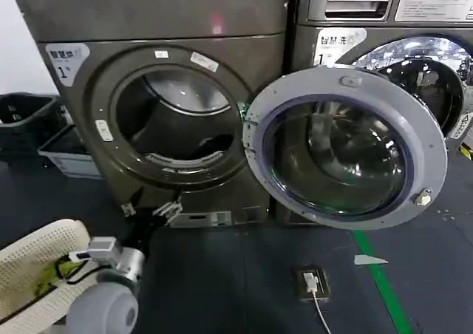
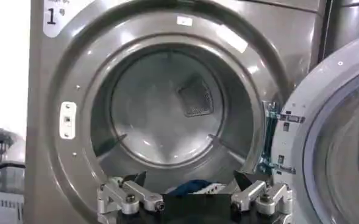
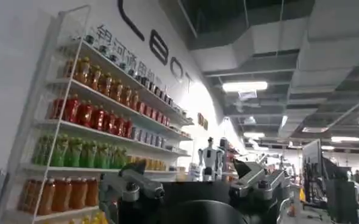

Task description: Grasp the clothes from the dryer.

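Left gripper [image 1: 164, 210]: low in front of the machine's lower front panel in the head view, jaws spread apart and holding nothing; in the left wrist view [image 2: 194, 198] aimed straight into the round opening.
Dryer [image 1: 81, 127]: large bronze-grey front-loading machine with a white "1" sticker and a small red light, porthole uncovered.
Drum [image 2: 161, 109]: bare grey metal from back wall to paddles, with a dark mesh vent on the rear wall.
Clothes [image 2: 191, 185]: a small lump of dark blue fabric with a sliver of white beside it, seen low between the spread fingers in the left wrist view — lying at the bottom lip of the opening or just inside it; cannot tell which.
Door [image 1: 344, 148]: grey-rimmed round glass door, swung fully open to the right, clear of the approach.
Second machine [image 1: 414, 60]: chrome-drummed, behind the open door, no part in the job.
Right gripper [image 3: 197, 182]: raised and pointed away toward shelves of coloured bottles, fingers apart, idle.
Done: door open, left arm lined up with the porthole.
Left: reach in and down, close on the bundle, draw it out — grasp not yet begun, by the look of it.
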